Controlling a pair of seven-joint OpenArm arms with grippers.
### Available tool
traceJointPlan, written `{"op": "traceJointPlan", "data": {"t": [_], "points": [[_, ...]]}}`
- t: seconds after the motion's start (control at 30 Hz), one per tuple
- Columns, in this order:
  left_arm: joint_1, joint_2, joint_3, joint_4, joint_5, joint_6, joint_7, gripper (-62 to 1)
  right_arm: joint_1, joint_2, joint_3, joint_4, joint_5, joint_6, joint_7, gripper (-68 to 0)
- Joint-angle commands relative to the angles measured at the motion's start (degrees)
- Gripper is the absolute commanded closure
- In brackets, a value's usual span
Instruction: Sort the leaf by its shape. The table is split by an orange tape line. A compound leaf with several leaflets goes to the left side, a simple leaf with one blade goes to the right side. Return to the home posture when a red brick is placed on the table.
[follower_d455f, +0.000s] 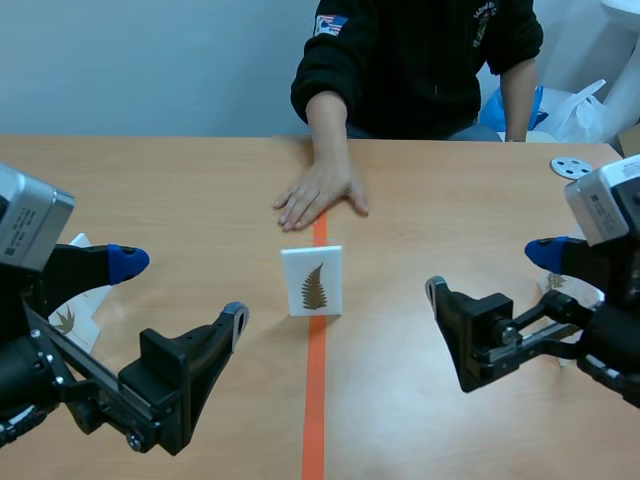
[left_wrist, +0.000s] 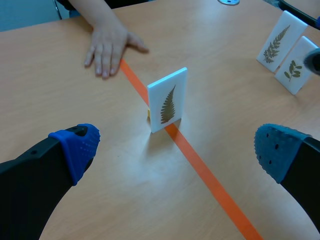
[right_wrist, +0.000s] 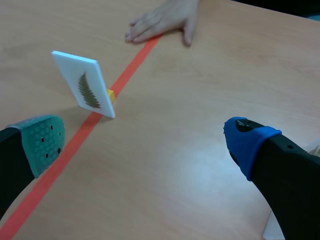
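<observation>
The white fern leaf card (follower_d455f: 312, 281) stands up right on the orange tape line (follower_d455f: 315, 400). A person's hand (follower_d455f: 318, 195) lies flat just behind the card. The left gripper (follower_d455f: 182, 290) and the right gripper (follower_d455f: 491, 270) sit on either side of the card, fingers spread wide, holding nothing.

The scene view sits between the two arms, looking across the table (follower_d455f: 180, 200) toward the person's hand (follower_d455f: 318, 195). Each wrist view looks forward and down past its own jaws, much nearer the table (left one angled in from the left, right one from the right). All three share the leaf card (follower_d455f: 312, 281) standing on the orange tape line (follower_d455f: 316, 400), and that hand.
</observation>
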Motion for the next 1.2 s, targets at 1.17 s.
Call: {"op": "traceJointPlan", "data": {"t": [1.17], "points": [[-0.02, 0.13, -0.24, 0.20, -0.35, 0.11, -1.25, -62.3, 39.87, -10.43, -28.61, -49.22, -16.55, -4.42, 17.46, -65.0]]}}
